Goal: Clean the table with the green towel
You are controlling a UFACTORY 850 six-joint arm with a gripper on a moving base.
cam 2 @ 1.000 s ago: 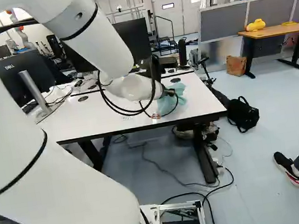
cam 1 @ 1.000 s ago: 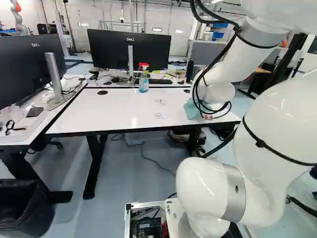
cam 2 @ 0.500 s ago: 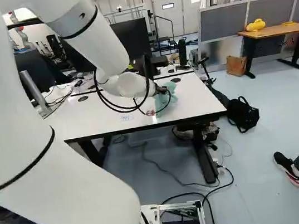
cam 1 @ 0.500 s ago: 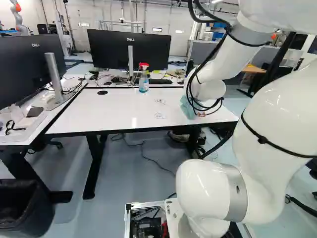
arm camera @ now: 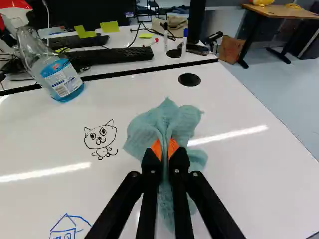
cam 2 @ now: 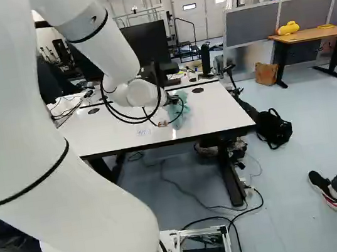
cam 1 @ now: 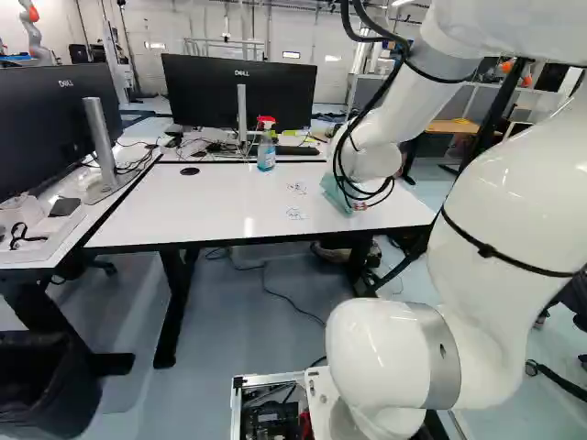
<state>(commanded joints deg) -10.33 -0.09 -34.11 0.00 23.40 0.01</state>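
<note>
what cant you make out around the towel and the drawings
Table under the green towel: wrist view, hidden by the towel
Rest of the blue house drawing: wrist view, cut off by the edge; left base view, too small
Gripper: left base view, hidden behind the arm

"The near table, its top is smooth and glossy, yes?"

"Yes, it gives back the light. The towel on it is matt cloth, with many folds."

"And the arm?"

"Also smooth and shiny; metal or plastic, I cannot tell. The bottle at the far side seems clear plastic."

"The desk, far right, looks wooden."
</note>
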